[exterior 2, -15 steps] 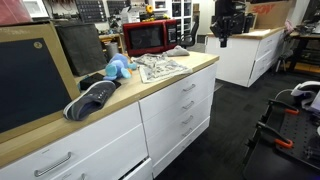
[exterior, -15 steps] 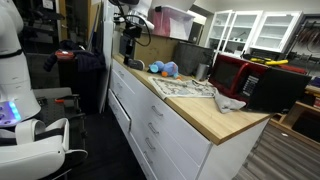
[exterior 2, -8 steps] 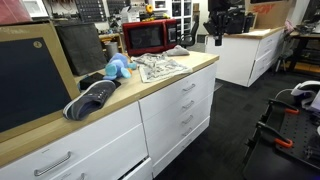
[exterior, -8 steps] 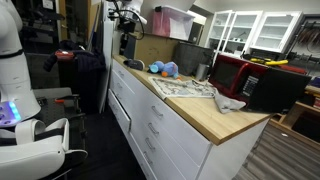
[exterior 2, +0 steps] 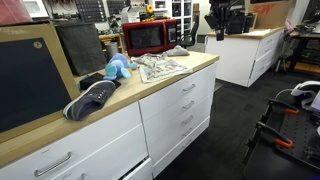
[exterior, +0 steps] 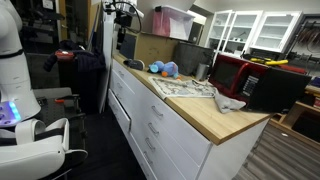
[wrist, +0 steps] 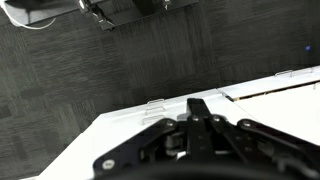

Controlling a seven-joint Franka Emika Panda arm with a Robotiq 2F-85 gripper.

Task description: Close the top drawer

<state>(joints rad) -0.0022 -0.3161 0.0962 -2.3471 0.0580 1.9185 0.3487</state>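
Note:
The white cabinet with a wooden top runs through both exterior views. Its top drawer [exterior 2: 176,92] has a flat white front and a small handle, and it stands out from the fronts below; it also shows in an exterior view [exterior: 148,106]. A little pale wood inside shows. My gripper [exterior: 122,42] hangs high above the floor, in front of the drawers, and also shows in an exterior view [exterior 2: 222,32]. In the wrist view the gripper [wrist: 200,108] is shut and empty, by a white cabinet front with a small handle [wrist: 155,102].
On the counter lie a newspaper [exterior: 183,88], a blue soft toy [exterior: 164,69], a grey shoe [exterior 2: 92,100] and a red microwave [exterior: 232,72]. A second white cabinet [exterior 2: 250,55] stands across the dark floor. A black wheeled frame [exterior 2: 285,135] stands nearby.
The arm has drifted slightly up and away from the counter's end. The gripper stays shut, and the drawers have not moved.

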